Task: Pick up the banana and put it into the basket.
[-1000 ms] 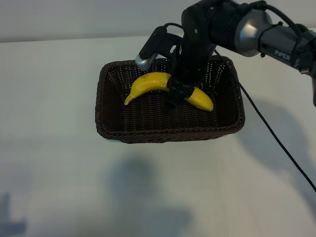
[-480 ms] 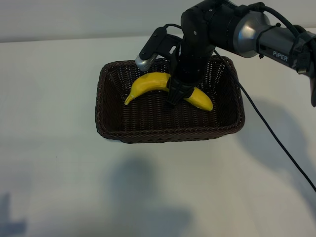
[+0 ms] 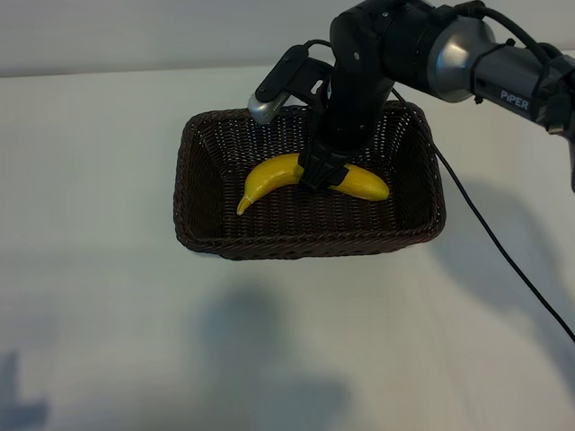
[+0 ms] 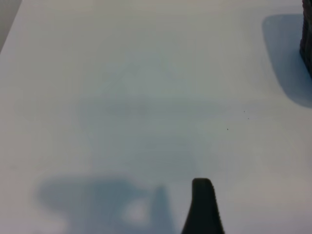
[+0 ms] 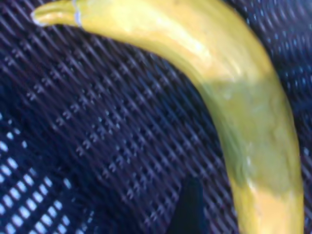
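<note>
The yellow banana [image 3: 269,178] lies on the floor of the dark brown wicker basket [image 3: 305,244], stem tip toward the basket's left front. My right gripper [image 3: 325,171] hangs straight over the banana's middle, open and holding nothing. In the right wrist view the banana [image 5: 234,97] rests on the weave [image 5: 97,122], and one dark fingertip [image 5: 190,207] stands beside it with a gap between them. The left arm is outside the exterior view. Its wrist view shows one fingertip [image 4: 203,207] over bare white table, with nothing in the open jaws.
A black cable [image 3: 485,224] runs from the right arm across the white table, right of the basket. The right arm [image 3: 467,63] reaches in from the upper right above the basket's back rim. Open table lies to the left of and in front of the basket.
My right gripper has opened and let go of the banana. The banana has dropped onto the basket floor, its stem end swinging lower. The arm stays over the basket.
</note>
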### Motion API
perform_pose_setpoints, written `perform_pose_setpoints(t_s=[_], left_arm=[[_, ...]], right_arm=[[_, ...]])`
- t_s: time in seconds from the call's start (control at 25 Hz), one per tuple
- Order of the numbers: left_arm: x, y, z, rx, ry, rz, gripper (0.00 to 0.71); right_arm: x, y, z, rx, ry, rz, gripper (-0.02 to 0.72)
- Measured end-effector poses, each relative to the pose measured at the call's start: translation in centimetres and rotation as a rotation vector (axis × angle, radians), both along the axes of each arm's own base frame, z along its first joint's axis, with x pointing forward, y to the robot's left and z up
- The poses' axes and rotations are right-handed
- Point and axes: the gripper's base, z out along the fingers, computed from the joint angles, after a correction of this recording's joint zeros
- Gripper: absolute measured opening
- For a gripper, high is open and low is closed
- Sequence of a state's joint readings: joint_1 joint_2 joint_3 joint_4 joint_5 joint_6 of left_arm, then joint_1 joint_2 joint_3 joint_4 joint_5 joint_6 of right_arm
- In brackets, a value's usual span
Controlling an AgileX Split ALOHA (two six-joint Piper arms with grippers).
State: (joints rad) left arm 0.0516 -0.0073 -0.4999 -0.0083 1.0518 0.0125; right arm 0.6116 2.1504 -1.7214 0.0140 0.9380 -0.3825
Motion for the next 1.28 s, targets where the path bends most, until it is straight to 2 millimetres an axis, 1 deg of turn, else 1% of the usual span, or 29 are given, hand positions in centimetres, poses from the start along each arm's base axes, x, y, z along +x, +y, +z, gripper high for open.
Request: perform_pose_setpoints(t_s=[0.2, 0.28, 0.4, 0.52, 0.64, 0.8, 0.92, 0.96, 1.04, 1.16, 1.2, 1.28], left_arm=[[0.0, 0.0, 0.0, 0.000, 0.000, 0.000, 0.563], [0.0, 0.0, 0.0, 0.000, 0.000, 0.000, 0.563], [0.0, 0.0, 0.0, 0.000, 0.000, 0.000, 0.563], [0.0, 0.0, 0.0, 0.000, 0.000, 0.000, 0.563], [0.0, 0.0, 0.0, 0.000, 0.000, 0.000, 0.563], [0.0, 0.0, 0.0, 0.000, 0.000, 0.000, 0.563], [0.0, 0.0, 0.0, 0.000, 0.000, 0.000, 0.563], [0.0, 0.0, 0.0, 0.000, 0.000, 0.000, 0.563], [0.0, 0.0, 0.0, 0.000, 0.000, 0.000, 0.563], [0.0, 0.0, 0.0, 0.000, 0.000, 0.000, 0.563], [0.0, 0.0, 0.0, 0.000, 0.000, 0.000, 0.563], [0.0, 0.0, 0.0, 0.000, 0.000, 0.000, 0.563]], right_arm=[[-0.6, -0.4, 0.5, -0.022, 0.052, -0.055, 0.604], [-0.7, -0.6, 1.0, -0.025, 0.053, -0.079, 0.597], [-0.4, -1.5, 2.5, -0.009, 0.039, -0.115, 0.595], [1.0, -3.4, 4.3, 0.016, 0.010, -0.177, 0.595], [2.9, -6.6, 5.4, 0.030, -0.008, -0.264, 0.594], [4.8, -11.3, 5.4, 0.039, 0.004, -0.400, 0.594], [6.2, -15.8, 5.4, 0.052, 0.011, -0.544, 0.594], [6.4, -17.2, 5.4, 0.062, 0.019, -0.602, 0.594], [6.9, -20.6, 5.4, 0.085, 0.046, -0.749, 0.594], [6.8, -24.8, 5.3, 0.122, 0.106, -0.922, 0.594], [6.7, -26.0, 5.3, 0.127, 0.130, -0.957, 0.592], [6.4, -27.5, 5.2, 0.136, 0.166, -0.994, 0.586]])
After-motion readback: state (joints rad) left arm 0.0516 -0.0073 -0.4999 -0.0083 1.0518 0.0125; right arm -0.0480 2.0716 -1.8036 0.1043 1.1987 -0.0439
